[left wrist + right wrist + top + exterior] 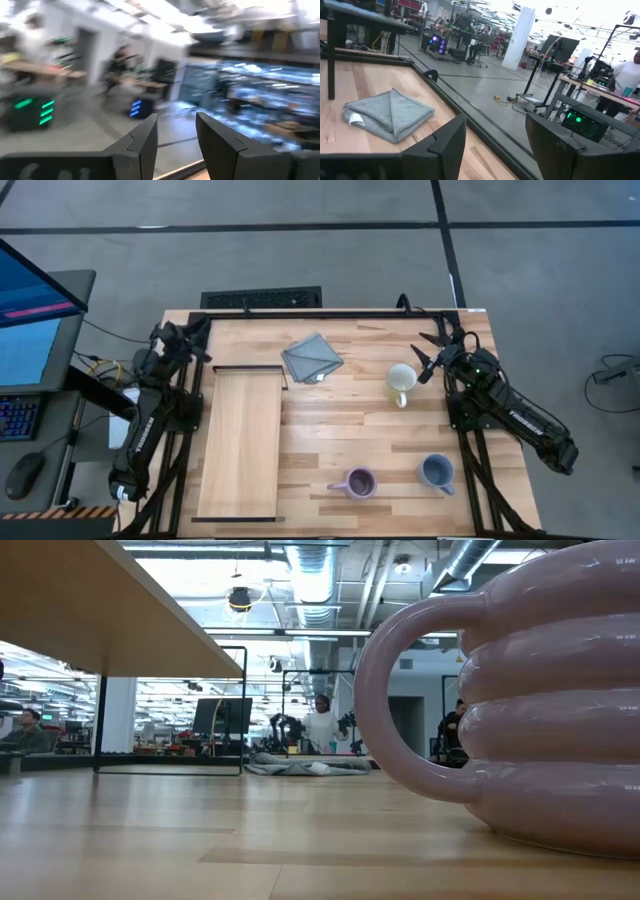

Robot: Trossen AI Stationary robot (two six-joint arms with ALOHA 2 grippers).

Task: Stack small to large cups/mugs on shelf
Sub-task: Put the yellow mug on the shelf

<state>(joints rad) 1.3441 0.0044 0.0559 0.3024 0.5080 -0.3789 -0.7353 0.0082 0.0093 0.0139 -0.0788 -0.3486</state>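
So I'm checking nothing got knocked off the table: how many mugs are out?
3, all on the tabletop, none on the shelf: the cream-white mug beside the right gripper, the purple mug and the grey-blue mug along the opposite edge.

Open right hand (495, 145) faces grey cloth (389, 114).

Open-plan robotics lab: workbenches (600, 87), monitors (222, 716).

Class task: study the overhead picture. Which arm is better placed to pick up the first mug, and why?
Probably the right: the right gripper is open beside the cream mug, while the left gripper sits beyond the shelf, far from all mugs.
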